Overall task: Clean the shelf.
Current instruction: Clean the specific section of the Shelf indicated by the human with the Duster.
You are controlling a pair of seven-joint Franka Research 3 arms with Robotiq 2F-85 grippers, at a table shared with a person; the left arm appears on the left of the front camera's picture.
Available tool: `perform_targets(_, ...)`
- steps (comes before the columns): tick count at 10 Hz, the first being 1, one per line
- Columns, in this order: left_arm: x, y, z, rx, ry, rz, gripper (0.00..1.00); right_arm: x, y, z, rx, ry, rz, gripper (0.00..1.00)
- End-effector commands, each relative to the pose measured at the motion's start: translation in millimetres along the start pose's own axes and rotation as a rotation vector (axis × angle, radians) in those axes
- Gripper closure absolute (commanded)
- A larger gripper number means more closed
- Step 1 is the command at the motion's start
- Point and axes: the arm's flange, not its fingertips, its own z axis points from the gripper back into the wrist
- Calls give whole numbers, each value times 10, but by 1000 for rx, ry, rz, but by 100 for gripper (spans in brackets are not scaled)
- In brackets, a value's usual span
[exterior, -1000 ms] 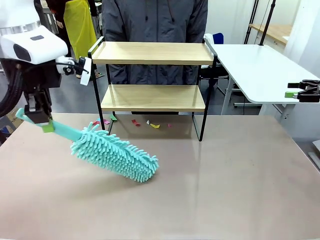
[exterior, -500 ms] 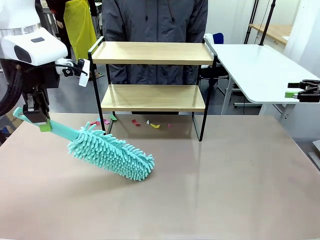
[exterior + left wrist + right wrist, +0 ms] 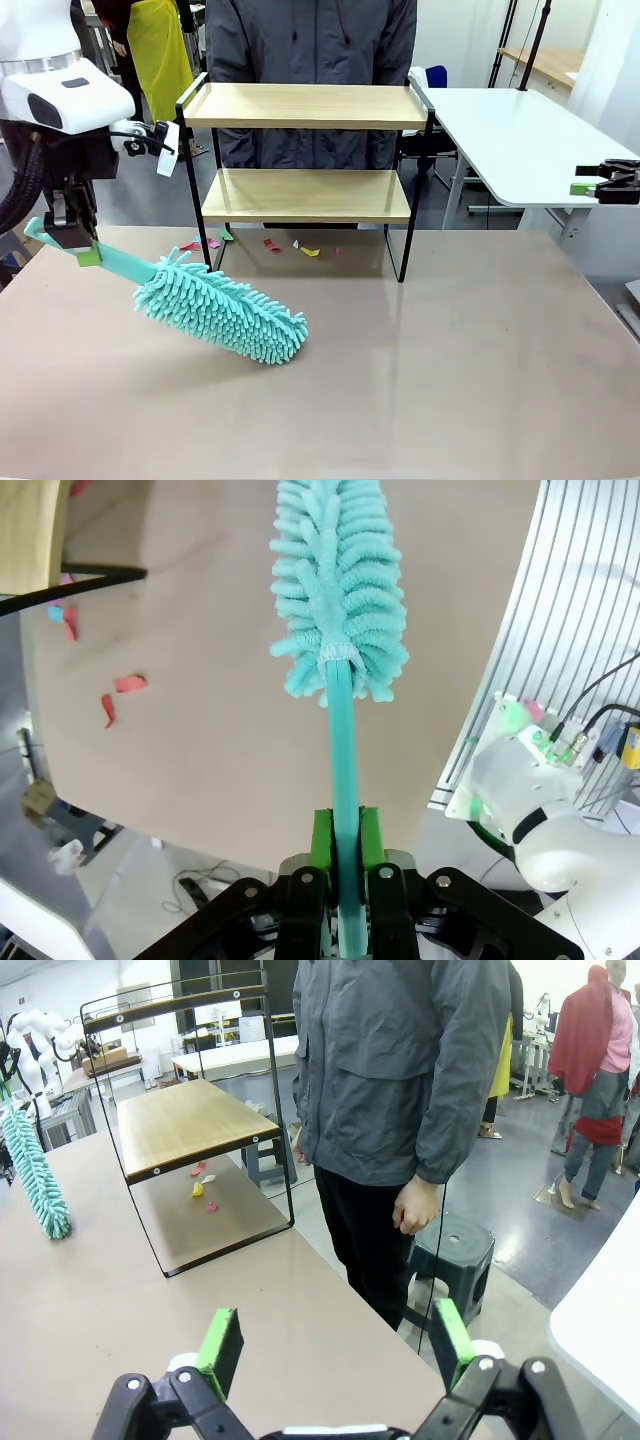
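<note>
The left gripper [image 3: 345, 837] is clamped shut on the handle of a teal duster [image 3: 340, 580], whose fluffy head slants away from it toward the table [image 3: 450, 350]. Past the head stands the shelf [image 3: 305, 195], with paper scraps [image 3: 300, 247] beneath it. The right gripper [image 3: 335, 1345] hangs wide open and empty, facing a person [image 3: 400, 1060].

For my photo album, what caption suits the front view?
Left gripper holds a teal duster before the two-tier shelf; coloured scraps lie on the table beneath.
</note>
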Motion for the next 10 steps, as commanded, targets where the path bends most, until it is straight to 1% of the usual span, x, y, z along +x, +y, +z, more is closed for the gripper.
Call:
perform_targets(1,-6,-8,7,-3,2,-5,87,22,1,-4,1,1,14,0)
perform_targets(10,-6,-8,7,-3,2,-5,87,22,1,-4,1,1,14,0)
